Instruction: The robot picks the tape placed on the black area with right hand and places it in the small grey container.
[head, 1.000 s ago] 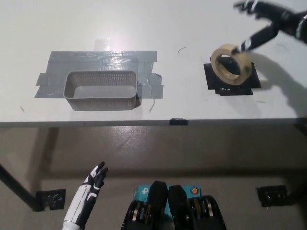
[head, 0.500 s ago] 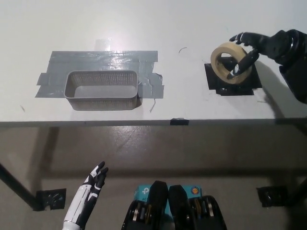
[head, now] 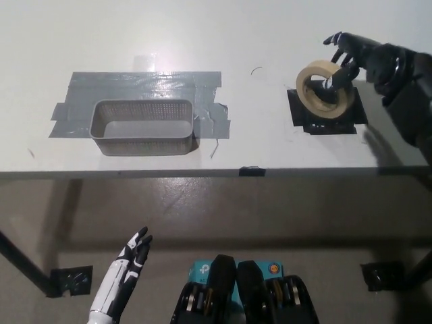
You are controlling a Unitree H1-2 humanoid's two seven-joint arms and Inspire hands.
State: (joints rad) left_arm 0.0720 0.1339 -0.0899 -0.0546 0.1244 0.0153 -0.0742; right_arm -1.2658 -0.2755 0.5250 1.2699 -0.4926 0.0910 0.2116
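Right hand [head: 358, 57] has come down to the roll's right side since the earlier frame.
Tape [head: 326, 90] sits on the black patch [head: 327, 116], upper right; fingers spread, one dipping inside. Pinch the rim firmly before lifting toward the basket [head: 142, 127]. Left hand [head: 137, 251] idles, open, lower left.

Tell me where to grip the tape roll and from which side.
Grip the tape roll across its ring wall on the right, fingers in the open core. It lies tilted on the black patch, and the right robot hand is already there.
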